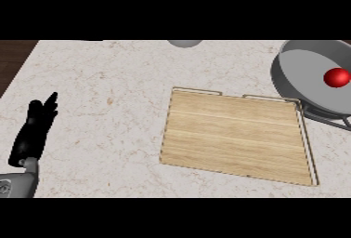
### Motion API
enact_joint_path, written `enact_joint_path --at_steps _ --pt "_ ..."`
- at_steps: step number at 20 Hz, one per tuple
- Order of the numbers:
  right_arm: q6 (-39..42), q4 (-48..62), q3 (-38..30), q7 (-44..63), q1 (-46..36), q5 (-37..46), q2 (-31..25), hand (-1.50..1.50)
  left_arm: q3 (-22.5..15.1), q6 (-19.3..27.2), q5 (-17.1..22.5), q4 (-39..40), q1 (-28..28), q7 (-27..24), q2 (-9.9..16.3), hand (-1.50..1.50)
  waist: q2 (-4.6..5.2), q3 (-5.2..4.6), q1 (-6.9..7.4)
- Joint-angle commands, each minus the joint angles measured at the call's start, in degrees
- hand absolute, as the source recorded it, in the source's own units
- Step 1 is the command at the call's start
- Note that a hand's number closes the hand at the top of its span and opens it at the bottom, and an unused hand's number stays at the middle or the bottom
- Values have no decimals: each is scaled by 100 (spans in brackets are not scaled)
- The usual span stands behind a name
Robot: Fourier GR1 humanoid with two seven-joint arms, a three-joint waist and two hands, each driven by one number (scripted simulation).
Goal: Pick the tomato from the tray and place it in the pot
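Occupying the middle of the marble counter (pixel 103 83), the wooden tray (pixel 237 137) serves as the reference for every item listed here. It is a pale plank board with a thin metal rim (two low handles show along its far edge), and its surface carries nothing.

Item: pot (pixel 302 76). Grey metal, round, seen from above; it stands beyond the tray's far right corner, partly cut by the view's right edge, with a handle reaching down just beside the tray's right rim.

Item: tomato (pixel 336 77). Red, glossy, round; it lies inside the pot, on the right part of its floor, well apart from the tray.

Item: left hand (pixel 34 128). Black, on a grey forearm; it shows well to the left of the tray, near the counter's left side, fingers straight and pointing away from the robot, holding nothing.

Item: a grey rounded object (pixel 184 43), beyond the tray's far edge at the counter's back; too little of it shows to name it.

The right hand appears nowhere in the head view.
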Motion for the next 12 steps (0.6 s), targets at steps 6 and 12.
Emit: enact_joint_path --at_steps 6,12 --pt "-214 984 -900 -41 -550 -781 755 -150 -86 33 -97 -51 -77 28 -142 0 29 10 47" --pt "-283 1282 -1874 -449 -391 -1615 158 -150 144 -40 -41 176 -131 -183 23 0 48 14 -27"
